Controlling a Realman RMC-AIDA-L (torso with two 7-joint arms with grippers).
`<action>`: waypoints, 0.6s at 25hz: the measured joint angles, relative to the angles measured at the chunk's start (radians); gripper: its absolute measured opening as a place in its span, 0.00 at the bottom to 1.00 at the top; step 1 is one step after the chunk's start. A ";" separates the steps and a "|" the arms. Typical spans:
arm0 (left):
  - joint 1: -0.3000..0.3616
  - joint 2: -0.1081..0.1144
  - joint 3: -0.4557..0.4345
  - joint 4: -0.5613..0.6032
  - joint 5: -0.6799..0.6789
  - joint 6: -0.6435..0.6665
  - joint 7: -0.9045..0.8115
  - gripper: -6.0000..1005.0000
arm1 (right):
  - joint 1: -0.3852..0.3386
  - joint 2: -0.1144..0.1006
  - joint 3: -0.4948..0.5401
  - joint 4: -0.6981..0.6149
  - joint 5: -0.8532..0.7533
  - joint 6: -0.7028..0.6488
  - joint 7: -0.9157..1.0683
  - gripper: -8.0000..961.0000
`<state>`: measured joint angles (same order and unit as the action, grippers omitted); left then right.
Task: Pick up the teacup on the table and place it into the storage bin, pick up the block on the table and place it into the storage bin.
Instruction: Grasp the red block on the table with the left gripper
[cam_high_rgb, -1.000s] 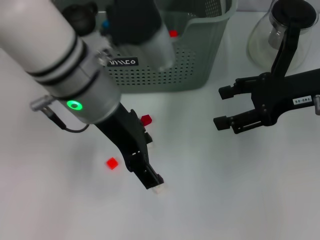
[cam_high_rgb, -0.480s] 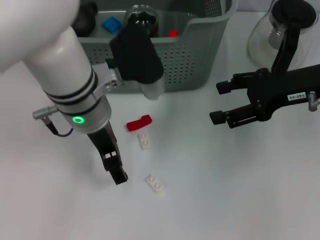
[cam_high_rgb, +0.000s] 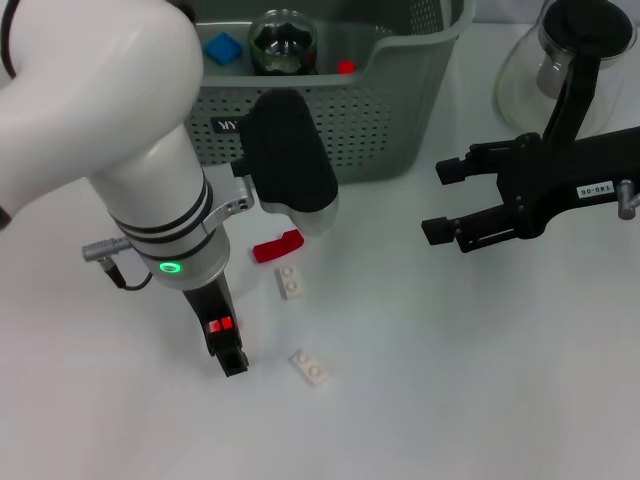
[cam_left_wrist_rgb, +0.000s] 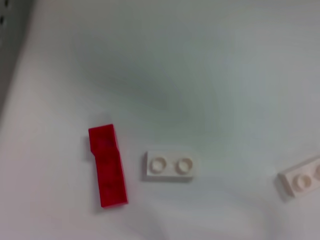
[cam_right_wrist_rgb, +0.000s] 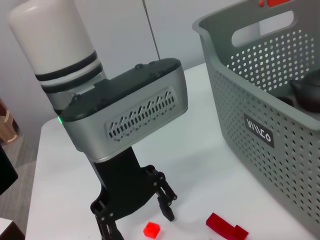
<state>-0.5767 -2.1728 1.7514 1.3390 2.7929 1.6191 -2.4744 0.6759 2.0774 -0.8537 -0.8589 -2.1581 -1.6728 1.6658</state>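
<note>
A small red cube block (cam_high_rgb: 218, 325) lies on the white table, and my left gripper (cam_high_rgb: 226, 345) stands open right over it, fingers either side. The right wrist view shows the same red cube (cam_right_wrist_rgb: 151, 229) low between the left gripper's (cam_right_wrist_rgb: 132, 215) spread fingers. A long red block (cam_high_rgb: 277, 246) and two white two-stud plates (cam_high_rgb: 291, 283) (cam_high_rgb: 312, 368) lie close by. The left wrist view shows the long red block (cam_left_wrist_rgb: 107, 165) and a white plate (cam_left_wrist_rgb: 169, 166). A glass teacup (cam_high_rgb: 283, 40) sits inside the grey-green storage bin (cam_high_rgb: 400, 130). My right gripper (cam_high_rgb: 442, 203) hovers open at the right.
A glass teapot (cam_high_rgb: 565, 60) stands at the back right behind the right arm. Inside the bin lie a blue block (cam_high_rgb: 222, 48) and a small red piece (cam_high_rgb: 346, 67). The bin's perforated wall (cam_right_wrist_rgb: 260, 100) rises close behind the blocks.
My left gripper has swung from the front white plate leftward to the small red cube, uncovering the long red block and the plates. The right arm has barely moved.
</note>
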 joint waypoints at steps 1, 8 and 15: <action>0.001 0.001 0.000 -0.002 0.000 -0.004 0.001 0.93 | 0.000 0.000 0.000 0.000 0.000 0.000 0.000 0.97; 0.014 0.003 0.002 0.001 0.003 -0.019 0.013 0.77 | 0.001 0.000 -0.001 0.000 0.000 0.001 0.000 0.97; 0.017 0.002 0.002 -0.004 0.004 -0.032 0.015 0.50 | 0.001 0.001 0.000 0.000 0.000 0.001 0.000 0.97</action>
<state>-0.5595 -2.1706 1.7530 1.3348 2.7965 1.5869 -2.4594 0.6765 2.0781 -0.8536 -0.8589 -2.1584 -1.6719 1.6658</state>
